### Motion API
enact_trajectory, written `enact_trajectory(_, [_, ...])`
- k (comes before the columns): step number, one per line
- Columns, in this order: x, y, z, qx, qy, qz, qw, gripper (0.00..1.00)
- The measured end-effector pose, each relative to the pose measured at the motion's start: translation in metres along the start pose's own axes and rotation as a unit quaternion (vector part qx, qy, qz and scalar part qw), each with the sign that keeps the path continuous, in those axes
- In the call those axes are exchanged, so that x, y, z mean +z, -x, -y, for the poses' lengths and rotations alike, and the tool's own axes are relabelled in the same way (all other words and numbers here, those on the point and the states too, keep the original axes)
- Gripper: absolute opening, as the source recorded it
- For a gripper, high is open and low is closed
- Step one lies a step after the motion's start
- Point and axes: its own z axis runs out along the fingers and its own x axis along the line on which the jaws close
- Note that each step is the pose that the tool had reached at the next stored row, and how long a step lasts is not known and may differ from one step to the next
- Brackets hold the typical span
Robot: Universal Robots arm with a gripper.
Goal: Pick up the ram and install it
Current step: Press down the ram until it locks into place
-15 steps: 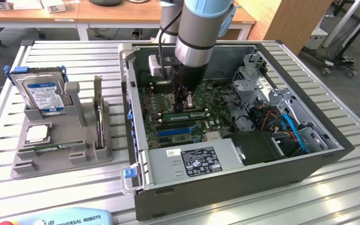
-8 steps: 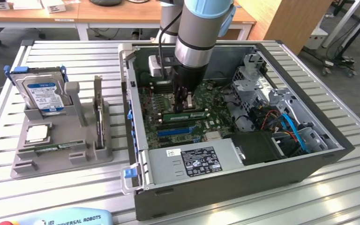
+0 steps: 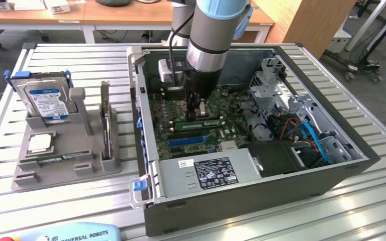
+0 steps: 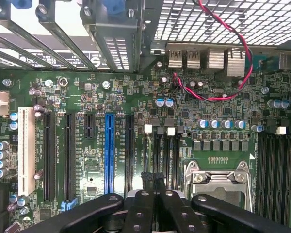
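Observation:
In the exterior view the ram, a narrow green stick with black chips, stands on edge in a slot of the motherboard inside the open computer case. My gripper reaches straight down onto the middle of its top edge. In the wrist view the black fingers are pressed together over the memory slots, beside the processor socket. The gripper is shut. The fingers hide the ram's top edge, and I cannot tell whether they pinch it or rest on it.
A grey holder at the exterior view's left carries a blue-labelled hard drive, a square silver chip and a thin green strip. Case walls, the drive cage, blue cables and the power supply ring the motherboard.

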Motion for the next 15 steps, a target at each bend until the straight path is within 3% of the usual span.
enact_trajectory(15, [0.0038,-0.0001,0.0001,0.000,0.0000,0.0001,1.0000,0.10])
